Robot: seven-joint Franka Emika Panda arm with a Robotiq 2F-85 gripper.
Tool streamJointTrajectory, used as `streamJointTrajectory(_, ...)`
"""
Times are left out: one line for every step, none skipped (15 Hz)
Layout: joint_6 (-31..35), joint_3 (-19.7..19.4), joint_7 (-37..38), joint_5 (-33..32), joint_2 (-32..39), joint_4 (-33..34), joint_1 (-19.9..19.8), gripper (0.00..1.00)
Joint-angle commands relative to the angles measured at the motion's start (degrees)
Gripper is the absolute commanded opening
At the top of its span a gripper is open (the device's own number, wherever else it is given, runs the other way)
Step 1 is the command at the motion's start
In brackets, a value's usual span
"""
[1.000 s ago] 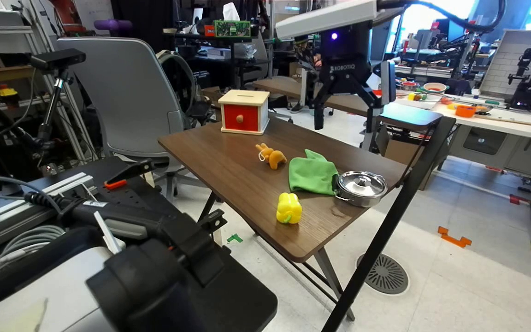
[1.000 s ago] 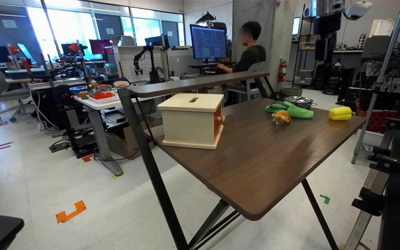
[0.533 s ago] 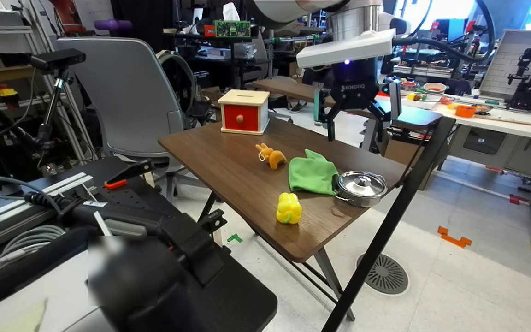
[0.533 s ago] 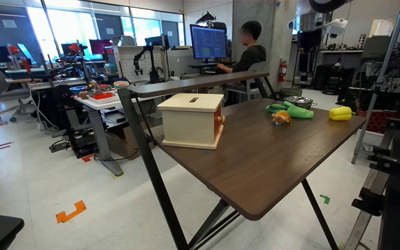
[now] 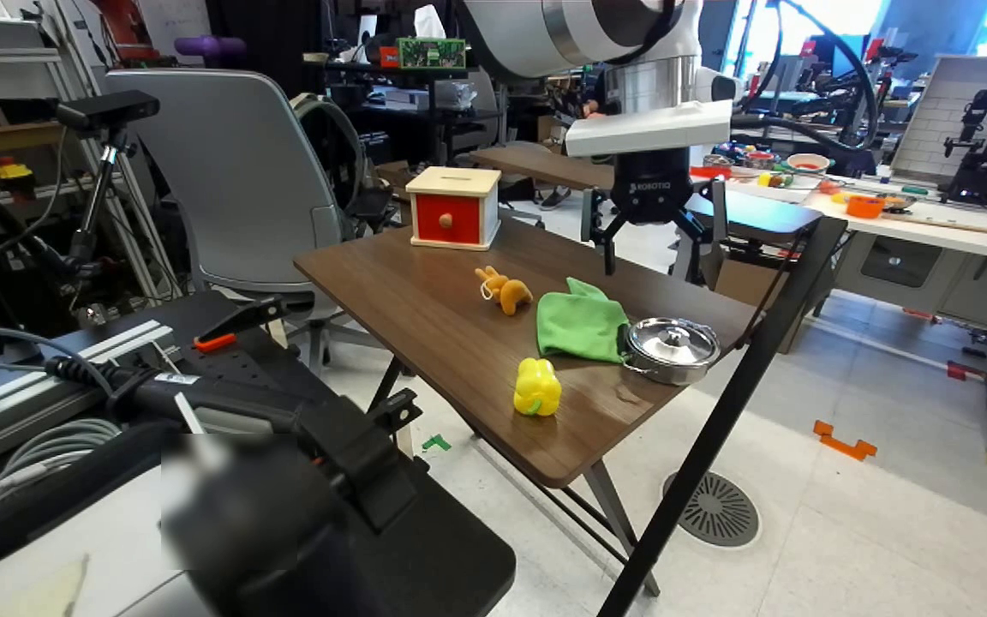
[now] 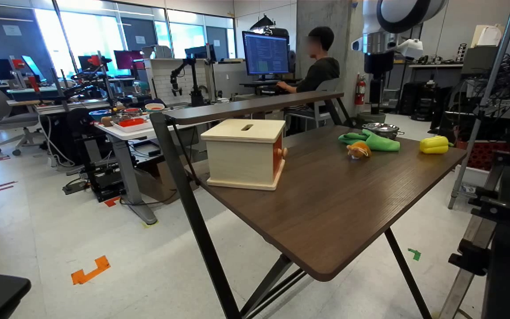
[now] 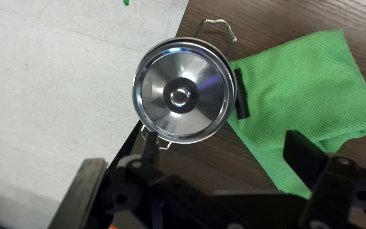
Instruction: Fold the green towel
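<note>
The green towel (image 5: 581, 324) lies rumpled and partly folded over on the brown table, with one corner raised. It also shows in an exterior view (image 6: 382, 142) and in the wrist view (image 7: 303, 92). My gripper (image 5: 651, 274) is open and empty, above the table's far side beyond the towel. In the wrist view the open gripper (image 7: 222, 133) has one finger over the towel's lower part and the other near the pot's edge. In an exterior view the gripper (image 6: 375, 104) appears edge-on, above the table's far side.
A lidded metal pot (image 7: 183, 89) stands against the towel, its handles made of thin wire. A yellow pepper (image 5: 537, 387) and an orange toy (image 5: 504, 290) lie nearby. A wooden box (image 6: 244, 155) stands at the table's other end. A raised shelf (image 6: 255, 106) runs along the table (image 6: 339, 199).
The arm has swung over the table's far side and come lower, moving left and down in an exterior view. The gripper stays open. The towel and other objects have not moved.
</note>
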Motion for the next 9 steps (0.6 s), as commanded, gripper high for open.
streamJointTrajectory(-2.1, 3.8, -4.5, 3.4, 0.0, 2.3, -3.4, 1.00)
streamJointTrajectory(-0.3, 1.9, -1.6, 0.9, 0.2, 0.7, -1.4, 1.00)
streamJointTrajectory(-0.4, 2.4, -2.2, 1.7, 0.2, 1.0, -1.9, 1.00)
streamJointTrajectory(-0.4, 2.6, -2.6, 2.1, 0.2, 1.3, -2.2, 1.00)
streamJointTrajectory(-0.4, 2.7, -2.8, 2.2, 0.2, 1.4, -2.4, 1.00)
streamJointTrajectory(-0.4, 2.7, -2.9, 2.2, 0.2, 1.4, -2.5, 1.00)
streamJointTrajectory(-0.3, 2.9, -3.7, 2.2, 0.2, 1.2, -2.7, 1.00)
streamJointTrajectory(0.8, 2.8, -4.2, 1.4, 0.2, 0.6, -2.6, 1.00)
streamJointTrajectory(1.0, 3.0, -4.9, 1.2, 0.4, 0.4, -2.7, 1.00)
